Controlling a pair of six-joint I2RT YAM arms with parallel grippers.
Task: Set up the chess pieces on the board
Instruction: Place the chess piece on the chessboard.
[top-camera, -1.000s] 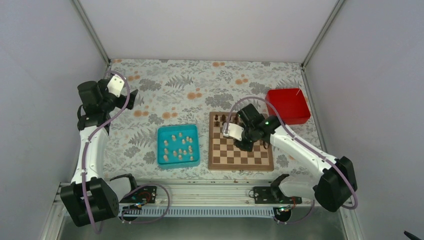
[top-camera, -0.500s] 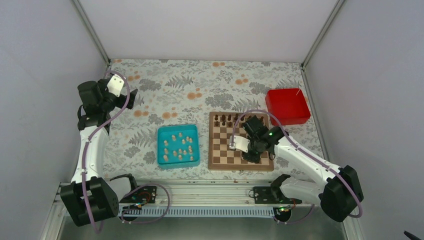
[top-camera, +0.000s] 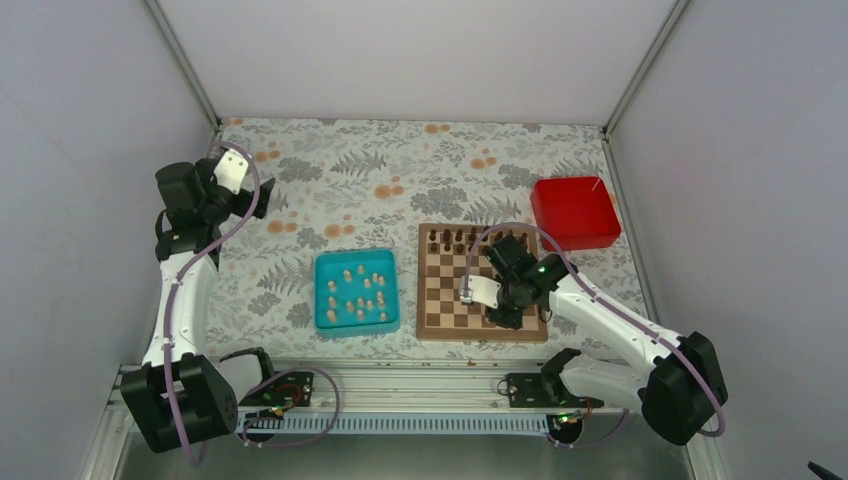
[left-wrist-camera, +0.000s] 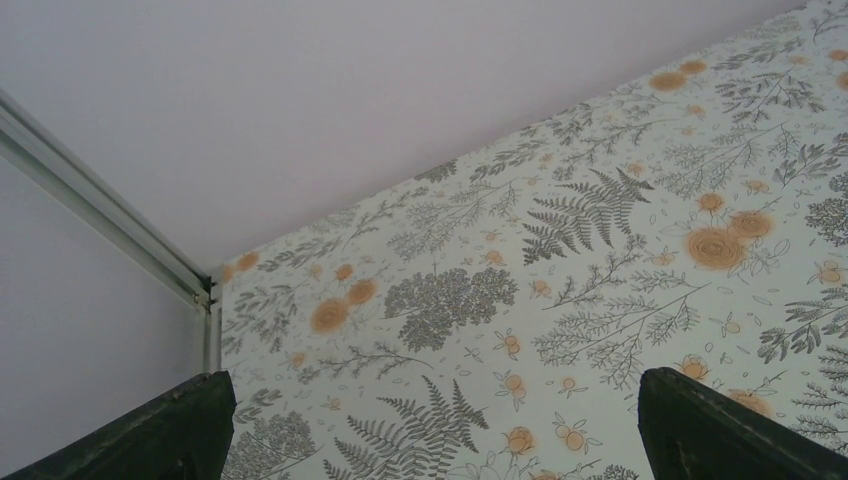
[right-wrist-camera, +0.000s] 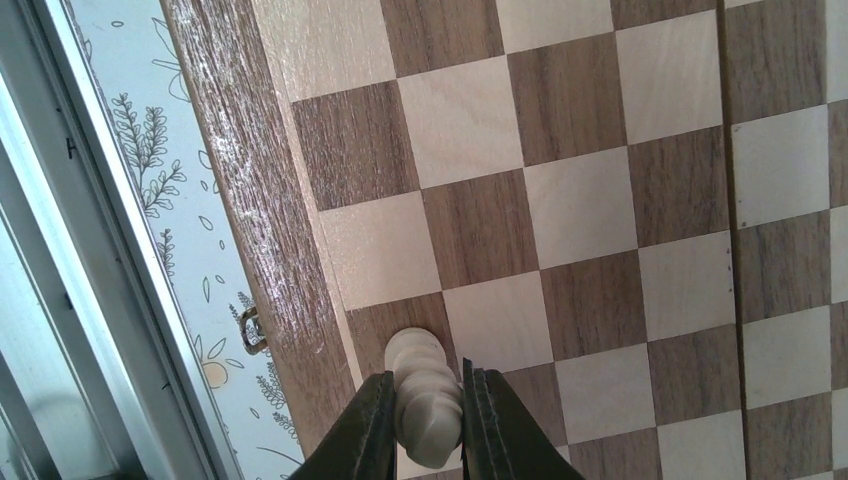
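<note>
White right arm (top-camera: 600, 315) is bending low over the board (top-camera: 440, 300), right end effector (right-wrist-camera: 430, 425) pinching a chess piece (right-wrist-camera: 420, 375); left end effector (left-wrist-camera: 435, 435) gaping empty.

Floral table (top-camera: 400, 170), teal tray (top-camera: 356, 330) beside wooden board (top-camera: 450, 305), red box (top-camera: 575, 212) far right

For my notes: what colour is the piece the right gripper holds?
The piece is pale beige; right wrist view.

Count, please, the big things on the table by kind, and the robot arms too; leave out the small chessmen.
Chessboard: 1
Teal tray: 1
Red box: 1
Robot arms (left, right): 2
Total: 5
</note>
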